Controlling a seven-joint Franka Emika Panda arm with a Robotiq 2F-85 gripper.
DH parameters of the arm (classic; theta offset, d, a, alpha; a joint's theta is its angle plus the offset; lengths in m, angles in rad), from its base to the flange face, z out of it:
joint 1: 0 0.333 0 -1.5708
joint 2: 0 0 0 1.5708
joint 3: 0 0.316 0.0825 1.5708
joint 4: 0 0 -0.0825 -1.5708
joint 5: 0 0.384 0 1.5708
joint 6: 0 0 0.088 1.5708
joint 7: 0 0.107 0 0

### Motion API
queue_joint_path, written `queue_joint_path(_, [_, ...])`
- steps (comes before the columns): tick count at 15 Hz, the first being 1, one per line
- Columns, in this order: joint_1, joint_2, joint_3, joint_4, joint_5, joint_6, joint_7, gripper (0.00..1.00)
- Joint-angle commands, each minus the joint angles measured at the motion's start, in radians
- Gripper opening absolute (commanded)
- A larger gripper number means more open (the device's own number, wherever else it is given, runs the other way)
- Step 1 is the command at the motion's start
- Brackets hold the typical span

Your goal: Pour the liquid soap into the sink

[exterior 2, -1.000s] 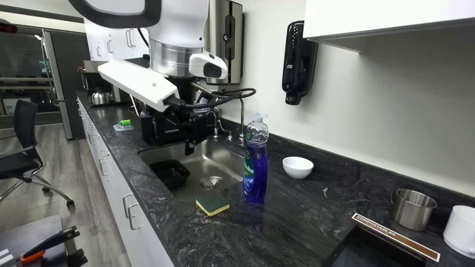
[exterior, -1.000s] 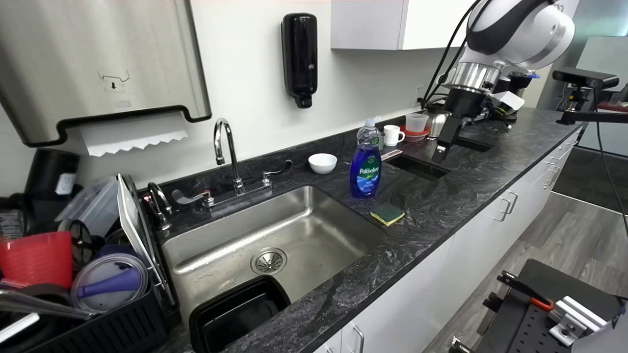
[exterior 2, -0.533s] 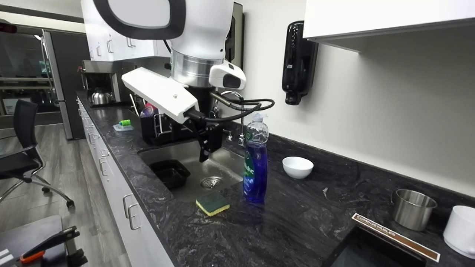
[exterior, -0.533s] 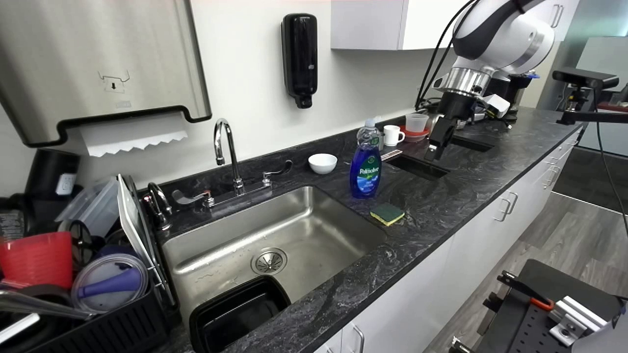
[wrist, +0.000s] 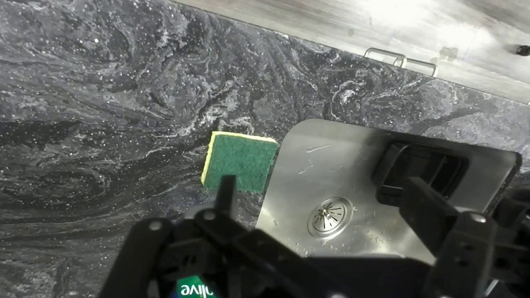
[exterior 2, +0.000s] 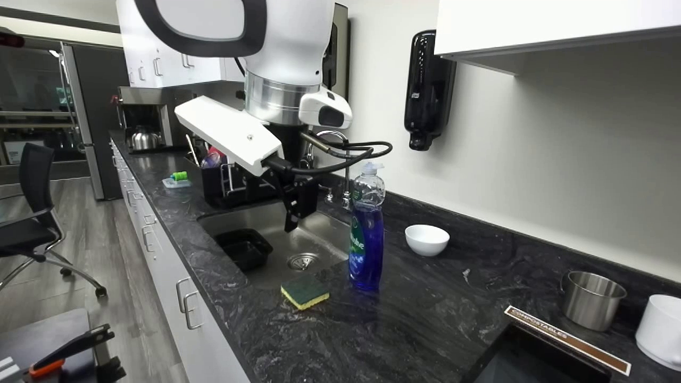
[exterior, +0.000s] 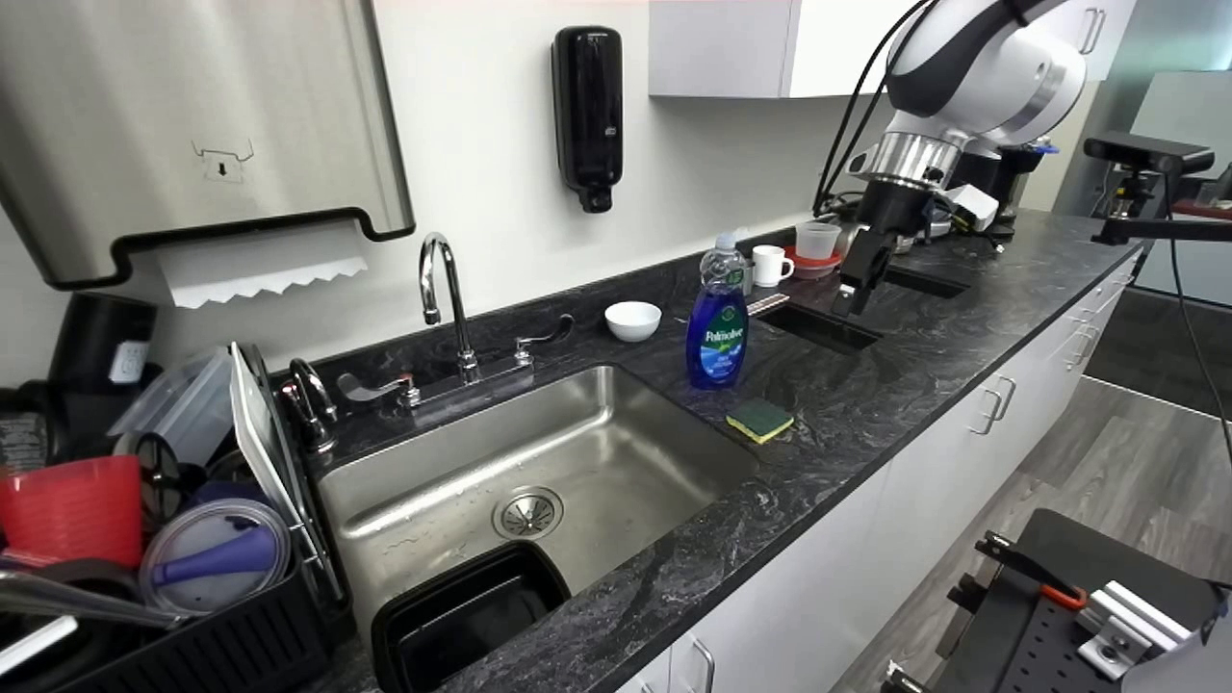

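Observation:
The liquid soap [exterior: 717, 339], a clear bottle of blue liquid with a green Palmolive label and pale cap, stands upright on the dark countertop beside the sink [exterior: 640, 462]. In both exterior views my gripper [exterior 2: 290, 226] hangs above the counter, apart from the bottle. The wrist view shows the gripper [wrist: 321, 188] open, its fingers [wrist: 225, 194] wide apart with nothing held between them. Beyond them lie the steel sink [wrist: 298, 165] and its drain. Only a scrap of the liquid soap [wrist: 193, 287] label shows there, behind the left finger's linkage; the rest of it is hidden.
A green and yellow sponge [exterior 2: 305, 291] lies near the bottle at the sink's edge. Behind stands a white bowl [exterior: 632, 320]. A black tub [exterior: 472, 611] sits in the sink, with the chrome faucet [exterior: 448, 289] at its back and a full dish rack [exterior: 221, 626] alongside.
Between one second and half a second ago, my arm shifted towards the bottle in the exterior view images and dipped slightly. Since then it has hardly moved. The bottle stays in place.

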State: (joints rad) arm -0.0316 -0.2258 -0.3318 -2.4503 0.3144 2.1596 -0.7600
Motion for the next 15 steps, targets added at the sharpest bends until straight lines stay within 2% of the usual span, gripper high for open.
queue_joint_path(1, [-0.014,0.024,0.034,-0.028,0.076,0.061,-0.020,1.00])
queue_joint_path(6, [-0.013,0.098,0.040,-0.036,0.218,0.146,-0.168,1.00])
queue_joint_path(10, [-0.033,0.147,0.041,-0.027,0.287,0.192,-0.419,1.00])
queue_joint_path(15, [-0.098,0.177,0.026,0.001,0.325,0.192,-0.677,1.00])
